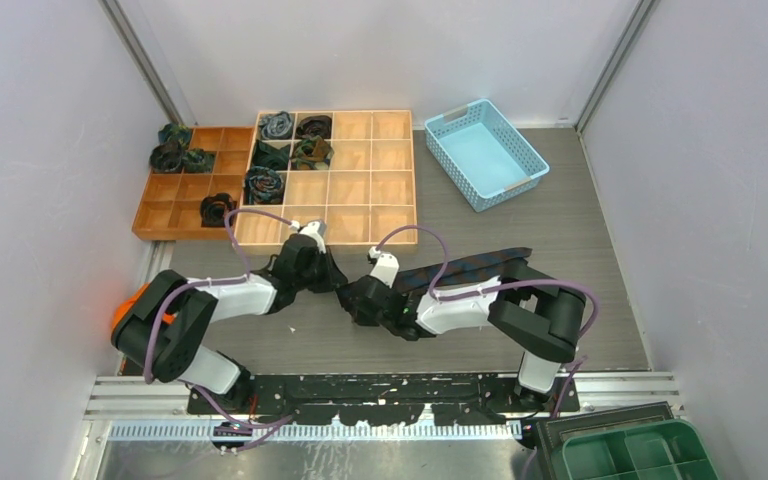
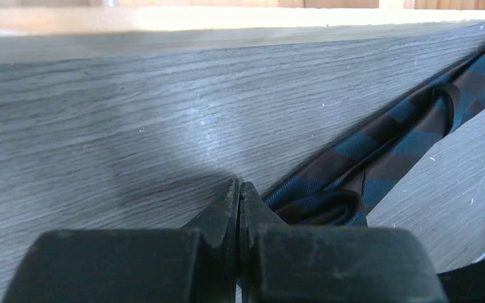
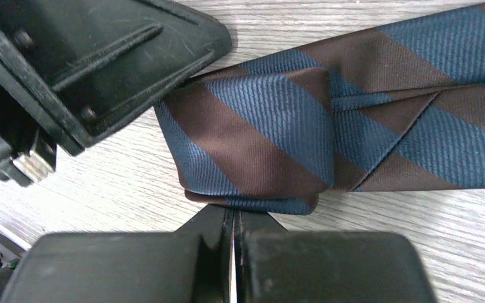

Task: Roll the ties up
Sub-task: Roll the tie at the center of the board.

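A navy and brown striped tie lies flat on the grey table, its left end folded over into a first turn. My left gripper is shut, its tips on the table right beside the folded end; nothing shows between its fingers. My right gripper is shut too, its tips touching the near edge of the fold, with no cloth between them. The left gripper's body lies against the fold's far left corner. Several rolled ties sit in the tray cells.
A light wooden grid tray and a darker orange-brown one stand at the back. A light blue basket is at the back right. A green bin is at the near right, and an orange object by the left arm.
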Tool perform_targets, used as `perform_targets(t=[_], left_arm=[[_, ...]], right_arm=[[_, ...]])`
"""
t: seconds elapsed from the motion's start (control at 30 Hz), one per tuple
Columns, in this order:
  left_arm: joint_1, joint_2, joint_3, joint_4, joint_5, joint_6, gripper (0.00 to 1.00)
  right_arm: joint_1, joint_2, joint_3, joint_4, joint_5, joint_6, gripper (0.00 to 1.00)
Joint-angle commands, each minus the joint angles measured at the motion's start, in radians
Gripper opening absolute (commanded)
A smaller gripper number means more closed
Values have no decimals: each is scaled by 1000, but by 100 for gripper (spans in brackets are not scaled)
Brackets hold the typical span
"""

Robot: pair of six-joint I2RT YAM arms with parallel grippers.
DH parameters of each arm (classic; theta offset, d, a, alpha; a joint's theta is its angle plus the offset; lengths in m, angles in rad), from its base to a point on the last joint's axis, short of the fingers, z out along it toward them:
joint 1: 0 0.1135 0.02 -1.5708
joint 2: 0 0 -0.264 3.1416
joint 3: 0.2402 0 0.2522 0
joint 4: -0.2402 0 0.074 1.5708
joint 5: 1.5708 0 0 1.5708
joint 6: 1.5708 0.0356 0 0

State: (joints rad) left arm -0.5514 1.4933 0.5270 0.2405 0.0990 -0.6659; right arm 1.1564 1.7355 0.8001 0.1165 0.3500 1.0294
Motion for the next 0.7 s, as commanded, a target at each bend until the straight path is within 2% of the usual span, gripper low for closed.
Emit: perform_targets(t=[0.0,0.23,0.37,0.47,0.67], left_arm=[[-2,6,-95,-50,9,-26,0],[-2,30,-131,1,31,-59,0],[-2,40,-129,10,33,-59,0],[-2,45,-103,-10,19,-45,0],[24,31,30,-155,-53,36,0]], right_arm=[[6,87,-27,-188,7,-18,1],[4,126,43,-208,34,-54,1],[-7,145,113,-276,54,-97,1],[-5,101,124,-322,69,-119,1],[10,-35,61,-419,60,-104,2]])
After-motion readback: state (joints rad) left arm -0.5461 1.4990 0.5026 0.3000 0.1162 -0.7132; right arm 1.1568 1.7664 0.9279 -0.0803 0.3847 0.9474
